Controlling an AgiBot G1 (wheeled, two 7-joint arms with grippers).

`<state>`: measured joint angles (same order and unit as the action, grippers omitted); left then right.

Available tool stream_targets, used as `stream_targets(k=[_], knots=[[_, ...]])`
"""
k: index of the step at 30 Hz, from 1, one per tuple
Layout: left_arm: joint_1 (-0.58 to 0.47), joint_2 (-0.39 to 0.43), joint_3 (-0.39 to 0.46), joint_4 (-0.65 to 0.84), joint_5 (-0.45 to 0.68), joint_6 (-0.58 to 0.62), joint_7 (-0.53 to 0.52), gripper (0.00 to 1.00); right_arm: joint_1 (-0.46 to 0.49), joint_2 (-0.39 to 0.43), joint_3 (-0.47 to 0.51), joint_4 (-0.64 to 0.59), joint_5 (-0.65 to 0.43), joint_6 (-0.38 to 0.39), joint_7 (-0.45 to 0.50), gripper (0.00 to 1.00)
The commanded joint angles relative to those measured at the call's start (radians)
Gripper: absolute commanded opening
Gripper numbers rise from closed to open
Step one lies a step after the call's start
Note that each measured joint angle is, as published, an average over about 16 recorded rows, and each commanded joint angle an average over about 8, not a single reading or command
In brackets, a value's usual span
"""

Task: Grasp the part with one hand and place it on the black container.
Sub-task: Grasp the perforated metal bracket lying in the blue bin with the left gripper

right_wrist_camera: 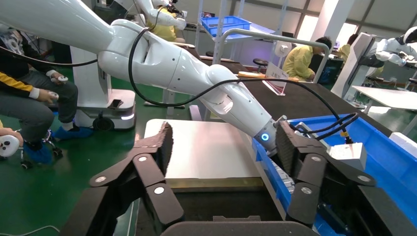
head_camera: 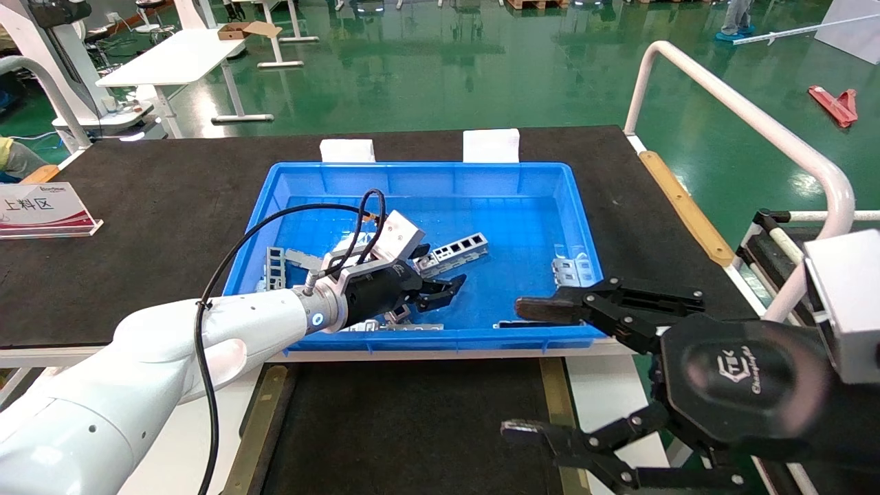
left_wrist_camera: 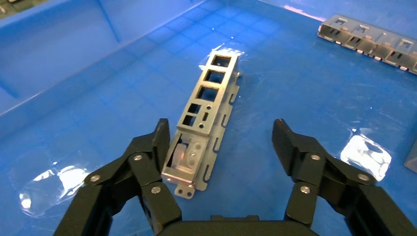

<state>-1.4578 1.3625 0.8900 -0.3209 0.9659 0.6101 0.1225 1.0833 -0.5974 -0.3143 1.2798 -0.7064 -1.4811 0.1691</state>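
Left gripper (left_wrist_camera: 221, 142) low inside the blue crate (head_camera: 550, 206), fingers spread wide; the part (left_wrist_camera: 206, 113) lies flat on the crate floor between them, touching or just beside one fingertip (left_wrist_camera: 160, 142), not clamped. Right gripper (head_camera: 526, 371) parked with fingers apart at the crate's near right corner, holding nothing. The black container (head_camera: 412, 426) sits just in front of the crate, brass rails (head_camera: 553, 392) on both sides

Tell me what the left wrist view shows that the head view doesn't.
Only the left wrist view shows the part close up, with its row of square windows, lying on the crate floor between the left gripper's open jaws. Only the head view shows the black container, the table mat and the parked right gripper. Both show the blue crate and other metal pieces in it.
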Motion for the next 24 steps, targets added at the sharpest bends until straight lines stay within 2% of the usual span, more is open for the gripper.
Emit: stream_targets(k=[1,24], knots=[[0.004,0.0,0.009,-0.001,-0.011,-0.004,-0.001,0.0,0.0,0.0,0.0,0.0,0.0,0.0,0.0,0.0],[0.001,-0.001,0.086,-0.011,-0.128,-0.012,0.011,0.0,0.0,0.0,-0.001,0.0,0.001,0.0,0.0,0.0]])
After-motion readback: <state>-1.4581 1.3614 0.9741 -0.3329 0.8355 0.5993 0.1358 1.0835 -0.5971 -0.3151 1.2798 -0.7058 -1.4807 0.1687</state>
